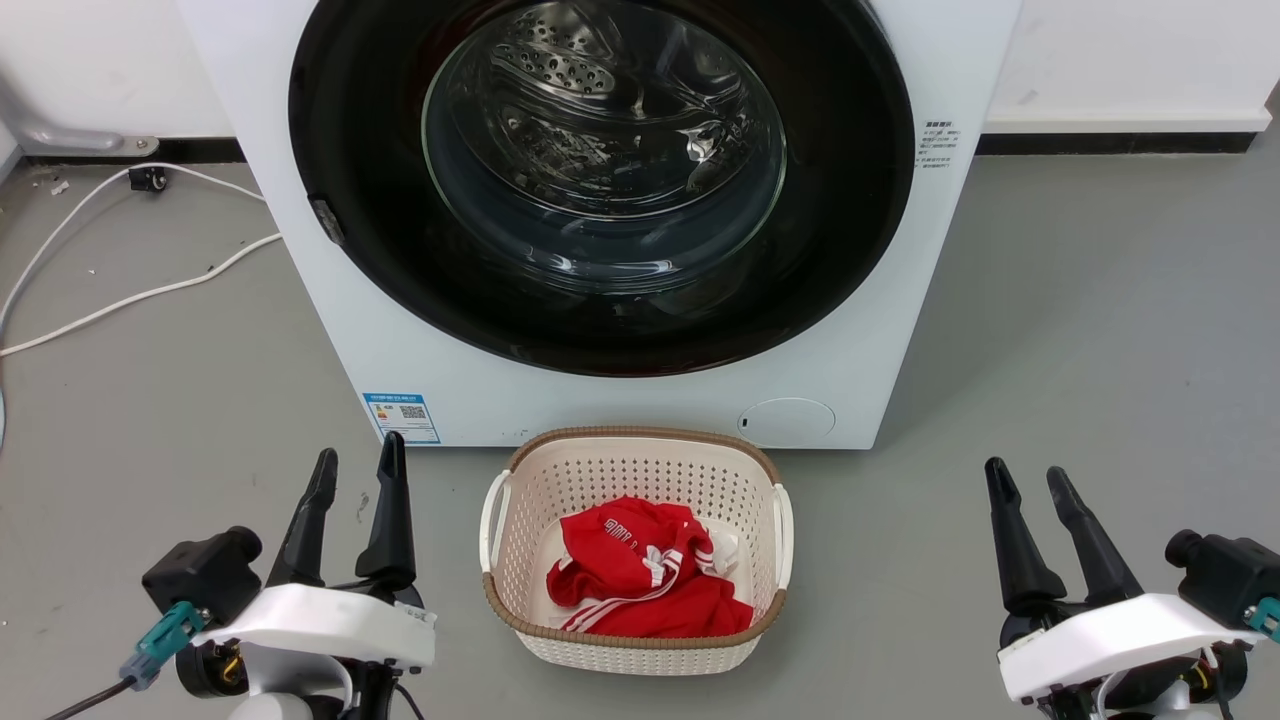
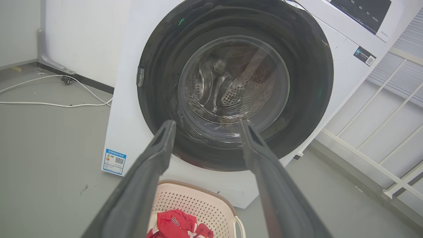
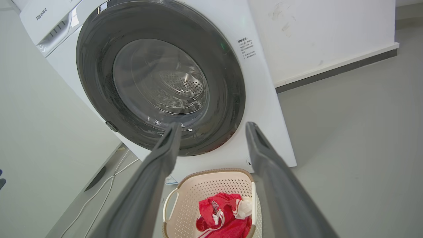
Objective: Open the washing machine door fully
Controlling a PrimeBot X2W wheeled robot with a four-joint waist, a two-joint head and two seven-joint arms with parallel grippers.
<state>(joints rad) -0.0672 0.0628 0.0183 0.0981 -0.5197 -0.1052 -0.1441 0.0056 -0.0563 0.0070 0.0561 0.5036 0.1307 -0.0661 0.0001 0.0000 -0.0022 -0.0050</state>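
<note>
— Sitting shut, is it, the washing machine door [image 1: 600, 170]?

— Yes. The black disc lies flat against the front of the white washing machine [image 1: 400, 370], and the steel drum shows through its clear glass centre.

— What is below it?

— A blue label [image 1: 401, 415] low on the left of the front and a round flap [image 1: 787, 420] low on the right. Just before the machine, a pale basket [image 1: 635, 640] stands on the grey floor [image 1: 1100, 350] with a red garment [image 1: 640, 575] in it.

— And the arms?

— The left gripper [image 1: 358, 447] is left of the basket and the right gripper [image 1: 1025, 467] is right of it. Both have their fingers spread and hold nothing. Neither touches the door. A white cable [image 1: 130, 295] trails over the floor on the left.
</note>
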